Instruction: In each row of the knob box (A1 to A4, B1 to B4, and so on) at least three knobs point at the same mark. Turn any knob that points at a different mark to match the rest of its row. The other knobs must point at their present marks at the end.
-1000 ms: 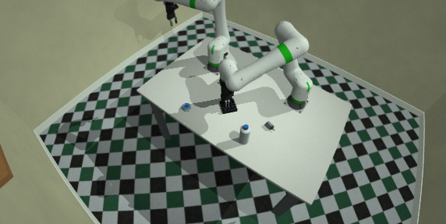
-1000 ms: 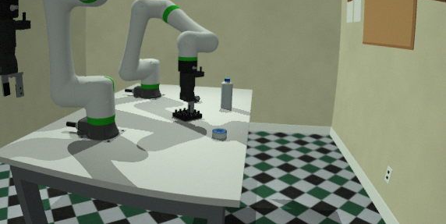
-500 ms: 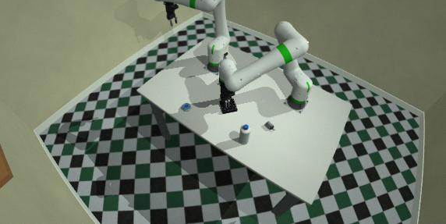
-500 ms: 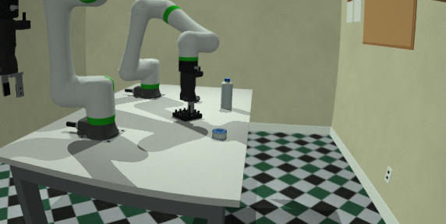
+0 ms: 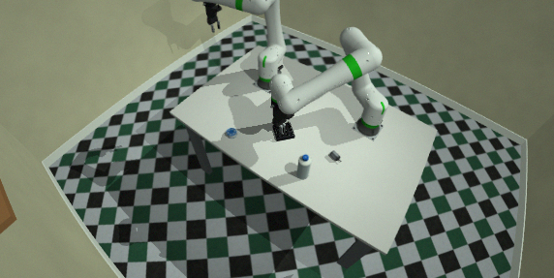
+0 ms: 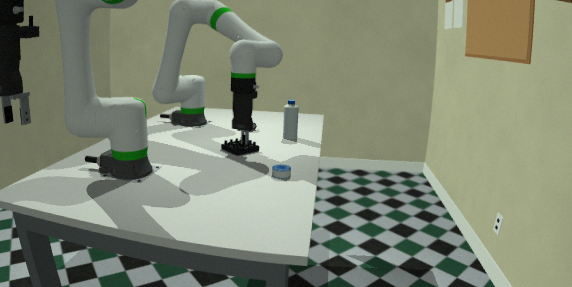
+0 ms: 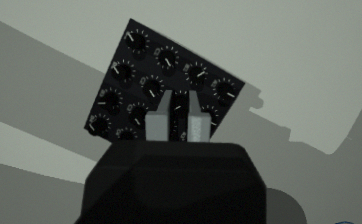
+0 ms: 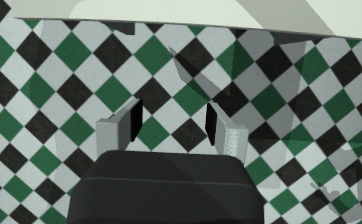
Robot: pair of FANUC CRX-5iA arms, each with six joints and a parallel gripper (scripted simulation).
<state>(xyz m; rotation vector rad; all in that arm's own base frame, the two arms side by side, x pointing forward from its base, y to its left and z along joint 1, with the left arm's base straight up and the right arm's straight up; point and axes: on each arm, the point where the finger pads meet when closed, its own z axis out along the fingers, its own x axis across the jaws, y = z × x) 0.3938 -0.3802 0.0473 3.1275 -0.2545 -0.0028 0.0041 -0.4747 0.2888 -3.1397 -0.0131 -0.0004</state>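
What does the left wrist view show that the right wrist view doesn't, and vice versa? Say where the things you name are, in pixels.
Left wrist only: black knob box (image 5: 291, 137) (image 6: 241, 151) (image 7: 158, 48), left gripper (image 5: 283, 131) (image 6: 244, 142) (image 7: 179, 94) shut on a black knob (image 7: 180, 101), blue edge of a round object (image 5: 231, 133) (image 6: 281, 169) (image 7: 345, 222).
Right wrist only: green, black and white checkered floor (image 5: 174, 218) (image 6: 375, 200) (image 8: 152, 55), open right gripper (image 5: 215, 29) (image 6: 16, 115) (image 8: 174, 110).
Both: pale table top (image 5: 349, 184) (image 6: 240, 215) (image 7: 307, 40) (image 8: 182, 10), with shadows.

A blue-capped bottle (image 5: 303, 168) (image 6: 290, 122) and blue-topped tin (image 5: 231, 133) (image 6: 281, 171) on the white table (image 5: 339, 194) (image 6: 240, 220).
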